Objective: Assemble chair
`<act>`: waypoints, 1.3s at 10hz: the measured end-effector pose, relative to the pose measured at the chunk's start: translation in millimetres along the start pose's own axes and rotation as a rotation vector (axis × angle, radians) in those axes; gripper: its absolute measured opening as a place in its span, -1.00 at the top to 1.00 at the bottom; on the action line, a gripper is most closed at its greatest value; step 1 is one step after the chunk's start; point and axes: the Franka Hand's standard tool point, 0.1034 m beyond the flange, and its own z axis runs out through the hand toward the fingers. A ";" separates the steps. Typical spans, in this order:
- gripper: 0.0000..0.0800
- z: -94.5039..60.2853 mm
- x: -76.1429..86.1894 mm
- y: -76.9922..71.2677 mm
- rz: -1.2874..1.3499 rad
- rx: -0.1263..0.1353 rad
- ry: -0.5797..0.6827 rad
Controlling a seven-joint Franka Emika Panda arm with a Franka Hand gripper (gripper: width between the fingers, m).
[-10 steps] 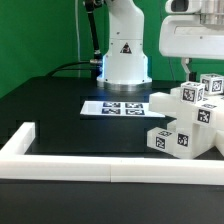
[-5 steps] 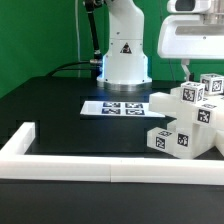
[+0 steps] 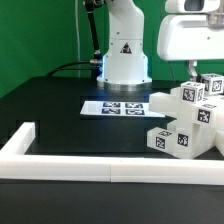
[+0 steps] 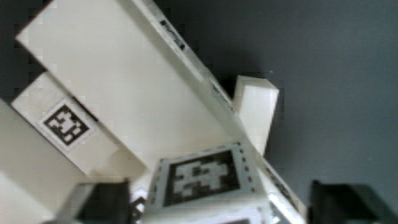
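The white chair parts [image 3: 185, 125] lie stacked in a pile at the exterior view's right, each with square black-and-white tags. My gripper [image 3: 190, 70] is down around the pile's top tagged block [image 3: 192, 94]. In the wrist view my gripper [image 4: 222, 203] is open, its two dark fingers [image 4: 107, 205] standing on either side of a white tagged post [image 4: 199, 180], with a gap on one side. A long white slab [image 4: 125, 60] with another tag runs away beneath it. Whether a finger touches the post is unclear.
The marker board [image 3: 118, 106] lies flat on the black table in front of the robot base [image 3: 125, 55]. A long low white border rail [image 3: 80, 165] runs along the near edge and turns back at the exterior view's left.
My gripper has turned in place at the top of the pile. The chair parts have not moved.
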 end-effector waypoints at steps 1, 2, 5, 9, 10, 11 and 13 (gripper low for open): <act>-0.07 0.0 0.0 0.0 0.000 0.000 0.000; 0.29 0.0 0.1 0.2 0.000 0.000 0.001; 0.29 0.0 0.1 0.2 0.026 0.000 0.000; 0.28 -0.1 0.2 0.3 0.300 0.005 0.000; 0.28 0.2 0.0 0.3 0.360 0.014 0.000; 0.28 0.4 -0.1 -0.5 0.483 0.025 -0.001; 0.28 0.4 0.0 -1.6 0.660 0.032 -0.004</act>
